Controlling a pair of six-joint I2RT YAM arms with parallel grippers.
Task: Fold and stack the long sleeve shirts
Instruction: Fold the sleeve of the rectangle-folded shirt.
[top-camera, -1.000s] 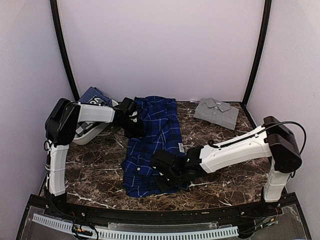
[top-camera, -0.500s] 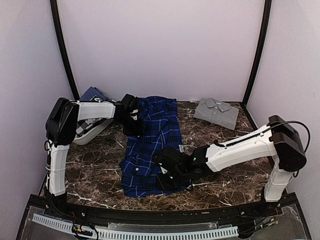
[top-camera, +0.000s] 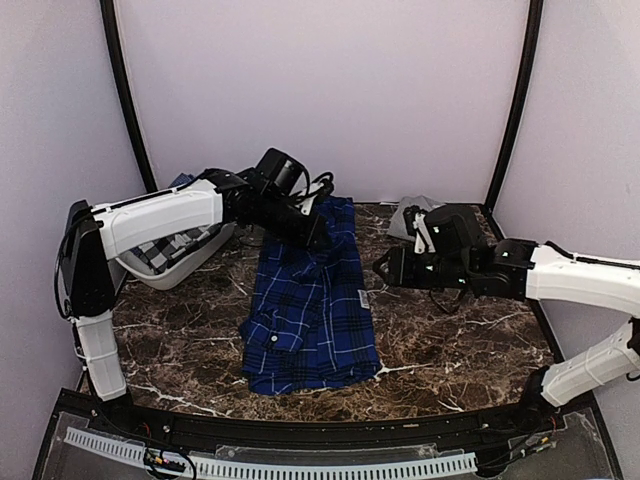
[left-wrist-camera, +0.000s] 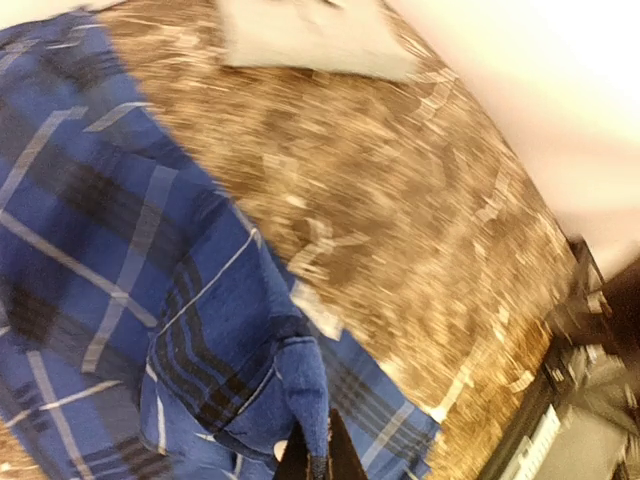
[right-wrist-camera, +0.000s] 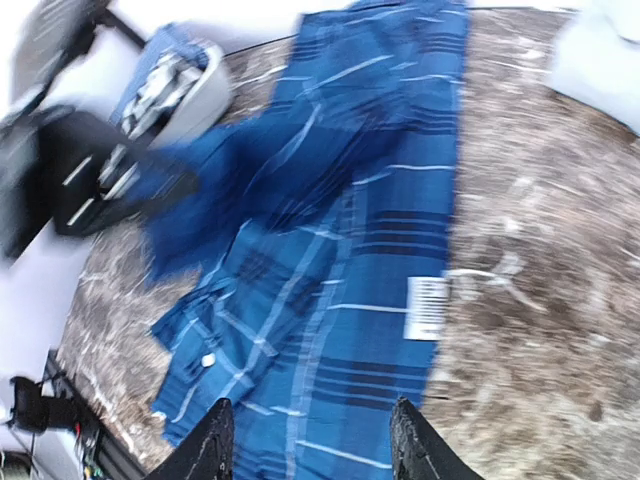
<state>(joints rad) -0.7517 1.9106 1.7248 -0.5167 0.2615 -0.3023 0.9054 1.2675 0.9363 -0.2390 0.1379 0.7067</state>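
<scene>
Plaid shirt (top-camera: 315, 320): laid lengthwise on the middle of the table (top-camera: 450, 340), blue and black with pale lines. Near end flat. Part of the middle lifted into a bunched fold at the left gripper.
Label (top-camera: 362, 297): small and white, on the plaid shirt's right edge, about halfway along.
Left gripper (top-camera: 318, 238): clamped on a fold of the plaid shirt near its middle. In the wrist view, blue cloth pinched between the dark fingertips at the bottom edge.
Left arm: stretched from the left side across the far part of the table.
Right gripper (right-wrist-camera: 312, 445): fingers spread with nothing between them. Held above the table just right of the plaid shirt, pointing towards it and clear of the cloth.
Grey shirt (top-camera: 412, 212): folded, at the far right of the table, well apart from the plaid shirt. Partly hidden behind the right arm in the top view.
Basin (top-camera: 175, 262): white, at the far left of the table, holding checked cloth. Beside the plaid shirt, below the left arm.
</scene>
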